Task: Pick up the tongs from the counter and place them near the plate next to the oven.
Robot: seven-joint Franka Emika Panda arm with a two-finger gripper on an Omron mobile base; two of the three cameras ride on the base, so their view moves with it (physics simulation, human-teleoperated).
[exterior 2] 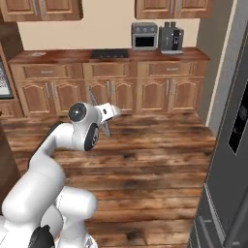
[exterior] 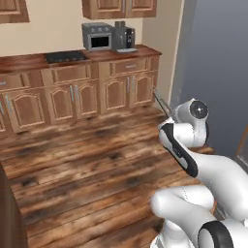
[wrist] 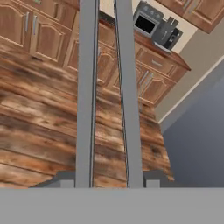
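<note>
My gripper [wrist: 109,179] is shut on the tongs [wrist: 105,87]. Their two slim grey arms run side by side up the hand view. In the right base view the gripper [exterior 2: 104,118] hangs over the wooden floor, and the tongs [exterior 2: 106,129] stick out above and below the hand. From the left base view the tongs [exterior: 162,102] rise as a thin grey line past the wrist. The plate [exterior 2: 36,53] is a small pale disc on the wall-side top at far left. Close to it, the black oven [exterior 2: 3,80] is cut by the left edge.
Wall cabinets with a cooktop [exterior: 66,56], a grey toaster oven [exterior: 97,36] and a coffee machine [exterior: 124,36] stand ahead. A tall grey fridge [exterior 2: 232,145] is on the right. A dark brown panel [exterior: 6,208] is on the left. Open wooden floor [exterior 2: 145,164] lies between them.
</note>
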